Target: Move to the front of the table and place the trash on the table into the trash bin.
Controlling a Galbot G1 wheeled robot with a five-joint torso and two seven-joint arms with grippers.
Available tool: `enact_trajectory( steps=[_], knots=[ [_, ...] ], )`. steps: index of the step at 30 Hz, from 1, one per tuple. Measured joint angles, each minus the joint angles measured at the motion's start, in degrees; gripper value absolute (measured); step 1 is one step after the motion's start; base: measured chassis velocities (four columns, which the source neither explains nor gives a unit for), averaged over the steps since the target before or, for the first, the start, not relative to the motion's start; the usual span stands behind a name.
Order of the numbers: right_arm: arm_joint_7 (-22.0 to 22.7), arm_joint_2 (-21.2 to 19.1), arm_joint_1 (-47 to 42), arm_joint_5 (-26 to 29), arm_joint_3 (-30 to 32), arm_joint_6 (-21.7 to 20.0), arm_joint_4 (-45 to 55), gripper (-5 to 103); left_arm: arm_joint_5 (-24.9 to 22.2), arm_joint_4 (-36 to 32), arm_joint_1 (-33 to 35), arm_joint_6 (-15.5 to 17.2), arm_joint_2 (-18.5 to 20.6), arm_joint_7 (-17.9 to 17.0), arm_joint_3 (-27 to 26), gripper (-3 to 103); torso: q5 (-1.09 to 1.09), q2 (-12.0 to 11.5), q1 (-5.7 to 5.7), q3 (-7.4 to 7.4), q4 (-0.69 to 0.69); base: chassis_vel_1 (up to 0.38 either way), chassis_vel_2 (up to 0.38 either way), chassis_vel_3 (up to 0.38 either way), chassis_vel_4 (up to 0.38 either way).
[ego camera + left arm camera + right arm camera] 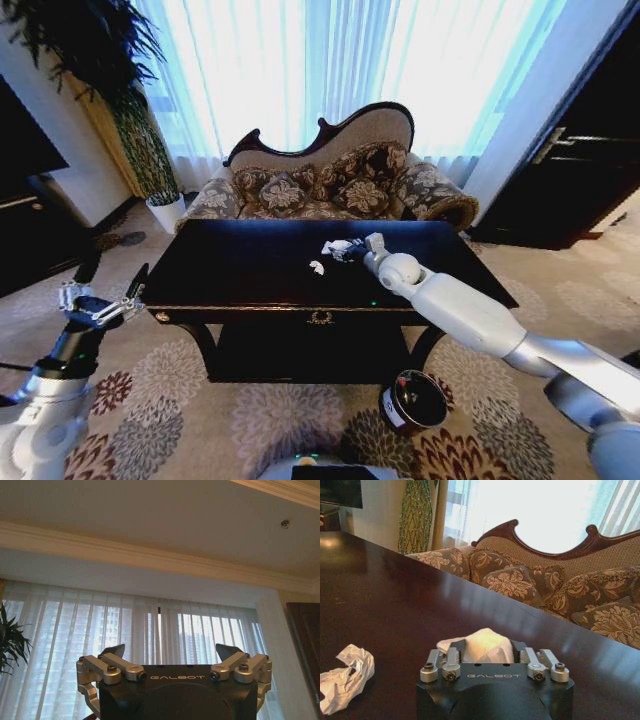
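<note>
I have the right gripper [487, 650] low over the dark glossy wooden table [395, 600], its fingers [457, 647] pinching a crumpled white paper ball [482, 642]. A second paper ball [345, 677] lies off to one side of them, apart. My worry: the wad is soft and may slip out on the carry toward the small dark cylindrical trash bin [413, 399]. The left gripper [100, 300] is parked, fingers spread.

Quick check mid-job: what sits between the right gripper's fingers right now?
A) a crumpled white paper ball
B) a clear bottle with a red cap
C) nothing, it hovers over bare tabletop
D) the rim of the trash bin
A: in the right wrist view the right gripper has its fingers on either side of a crumpled white paper ball on the table; a second paper ball lies apart from it.
</note>
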Motion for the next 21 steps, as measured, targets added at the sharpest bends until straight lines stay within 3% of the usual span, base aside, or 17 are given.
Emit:
enact_trajectory(
  steps=[2, 3, 5, 9, 11, 13, 16, 21],
  knots=[
    [-0.24, -0.18, -0.19, -0.08, 0.19, 0.19, 0.08, 51, 0.02, 0.00, 0.01, 0.00, 0.00, 0.00, 0.01, 100, 0.00, 0.00, 0.00, 0.00, 0.00, 0.000, 0.000, 0.000, 0.000],
    [-0.82, -0.59, -0.70, -0.19, 0.70, 0.57, 0.32, 40, 0.06, 0.00, 0.04, 0.00, 0.01, 0.00, 0.08, 100, 0.00, 0.00, 0.00, 0.00, 0.00, 0.000, 0.000, 0.000, 0.000],
    [-1.11, -0.80, -1.02, -0.22, 0.99, 0.80, 0.47, 40, 0.08, 0.00, 0.06, 0.00, 0.02, -0.01, 0.11, 100, 0.00, 0.00, 0.00, 0.00, 0.00, 0.000, 0.000, 0.000, 0.000],
    [-2.82, -2.06, -3.23, -0.25, 2.84, 2.47, 1.64, 18, 0.09, -0.32, 0.17, -0.02, 0.12, -0.02, 0.20, 100, 0.00, 0.00, 0.00, 0.00, 0.00, 0.000, 0.000, 0.000, 0.000],
    [-3.15, -2.34, -3.75, -0.18, 3.26, 2.82, 1.90, 18, 0.09, -0.38, 0.22, -0.02, 0.15, -0.04, 0.20, 100, 0.00, 0.00, 0.00, 0.00, 0.00, 0.000, 0.000, 0.000, 0.000],
    [-4.57, -3.24, -5.60, 0.53, 4.87, 4.23, 2.84, 7, 0.07, -0.58, 0.35, -0.02, 0.23, -0.06, 0.18, 100, 0.00, 0.00, 0.00, 0.00, 0.00, 0.000, 0.000, 0.000, 0.000],
    [-5.66, -3.88, -7.18, 1.19, 6.36, 5.10, 3.64, 1, 0.02, -0.77, 0.43, -0.02, 0.28, -0.07, 0.14, 100, 0.00, 0.00, 0.00, 0.00, 0.01, 0.000, 0.000, 0.000, 0.000],
    [-8.43, -6.19, -12.56, 2.65, 11.50, 7.40, 5.81, 0, -0.26, -1.52, 0.70, -0.02, 0.31, -0.17, 0.02, 100, 0.00, 0.00, 0.00, 0.00, 0.00, 0.000, 0.000, 0.000, 0.000]
  ],
)
